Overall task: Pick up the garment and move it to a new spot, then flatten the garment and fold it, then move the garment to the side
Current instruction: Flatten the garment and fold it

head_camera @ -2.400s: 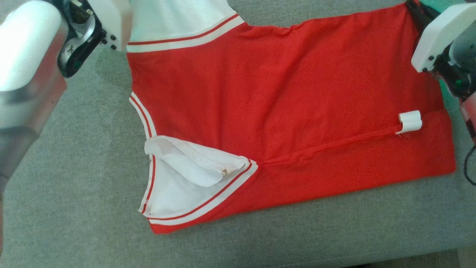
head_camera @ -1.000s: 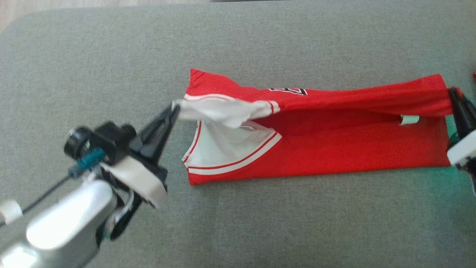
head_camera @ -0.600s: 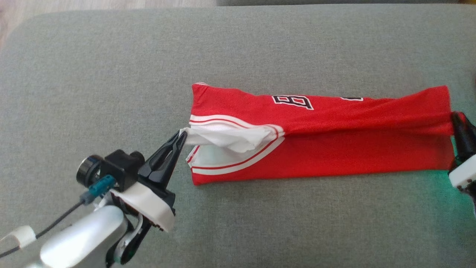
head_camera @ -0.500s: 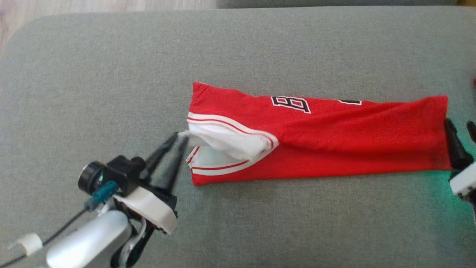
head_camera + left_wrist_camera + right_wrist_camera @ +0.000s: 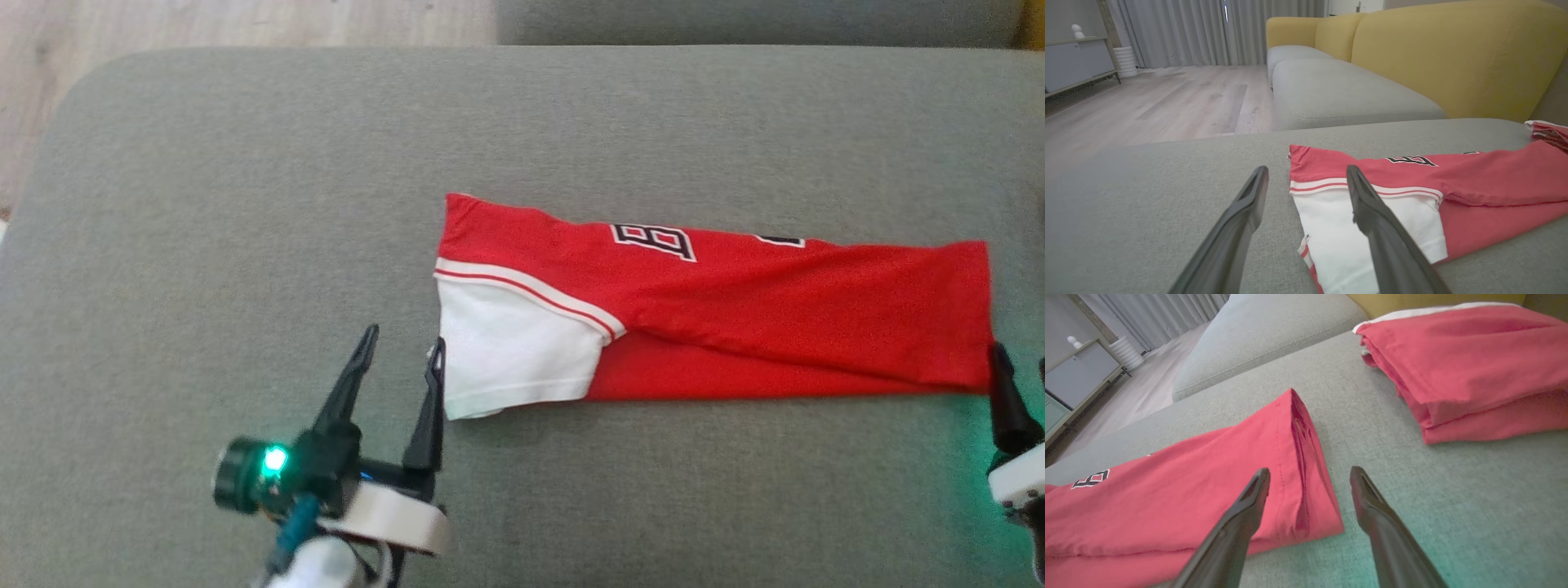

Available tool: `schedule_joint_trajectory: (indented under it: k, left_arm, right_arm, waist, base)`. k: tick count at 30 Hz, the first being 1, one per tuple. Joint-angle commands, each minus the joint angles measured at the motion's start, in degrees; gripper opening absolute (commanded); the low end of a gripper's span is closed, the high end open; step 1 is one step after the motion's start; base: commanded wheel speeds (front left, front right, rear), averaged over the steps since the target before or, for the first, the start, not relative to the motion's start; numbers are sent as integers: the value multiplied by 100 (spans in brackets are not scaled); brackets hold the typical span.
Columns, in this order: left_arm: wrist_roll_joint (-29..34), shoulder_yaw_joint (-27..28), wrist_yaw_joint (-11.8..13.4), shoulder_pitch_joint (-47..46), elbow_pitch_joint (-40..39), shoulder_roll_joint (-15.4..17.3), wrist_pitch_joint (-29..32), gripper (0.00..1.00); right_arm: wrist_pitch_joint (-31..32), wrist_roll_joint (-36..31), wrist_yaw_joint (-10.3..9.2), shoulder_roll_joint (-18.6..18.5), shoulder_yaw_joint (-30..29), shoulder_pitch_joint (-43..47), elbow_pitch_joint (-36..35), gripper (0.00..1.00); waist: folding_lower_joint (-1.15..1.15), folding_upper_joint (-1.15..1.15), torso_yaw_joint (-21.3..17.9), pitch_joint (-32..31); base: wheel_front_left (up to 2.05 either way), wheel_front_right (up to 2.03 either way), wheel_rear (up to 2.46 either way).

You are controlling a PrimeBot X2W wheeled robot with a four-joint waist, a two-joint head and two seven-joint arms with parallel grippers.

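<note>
The garment (image 5: 718, 318) lies folded into a long, narrow band running left to right across the middle and right of a grey cushion (image 5: 245, 204). The left end effector (image 5: 406, 336) is spread wide and empty just beside the band's white left end. The right end effector (image 5: 1309, 470) is likewise spread and holding nothing, its fingers either side of the near corner of the right end. The garment looks like a light, limp jersey that would sag and spill out of its fold if lifted at one point. The safest hold is probably a pinch through all layers at both short ends together, at the stitched hem on the right and the trimmed white edge on the left. The knit looks smooth and a little slick, so a shallow pinch might catch only the top layer. The body is red cloth and the left panel is plain white, bordered by a red-and-white striped band, with black-and-white lettering near the far edge. The hem end shows stacked layers with a soft, rounded fold. The cushion is coarse woven upholstery with rounded corners, likely grippy enough to drag on the fabric. A second red folded pile (image 5: 1474, 367) sits further right.
</note>
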Motion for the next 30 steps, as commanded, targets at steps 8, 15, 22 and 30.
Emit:
schedule_joint_trajectory:
  k: [8,15,22,30]
  left_arm:
    - [1349,954,51,834,-403,-773,-69,100]
    - [1922,1436,-182,1225,-416,-1184,-69,100]
    - [2259,1862,-477,1443,-363,-1411,-69,100]
    - [2509,2151,-871,1534,-222,-1579,-70,100]
  right_arm:
    - [578,-953,37,205,-881,-563,698,100]
    - [1283,-1236,37,486,-1111,-695,1047,0]
    - [1180,-1396,37,169,-1503,-562,755,0]
    - [1909,-944,37,-66,-1658,-548,-401,0]
  waist:
    - [0,0,595,-44]
    - [0,0,737,-82]
    - [0,0,489,-131]
    - [0,0,216,-244]
  base:
    - [0,0,0]
    - [0,0,0]
    - [0,0,0]
    - [0,0,0]
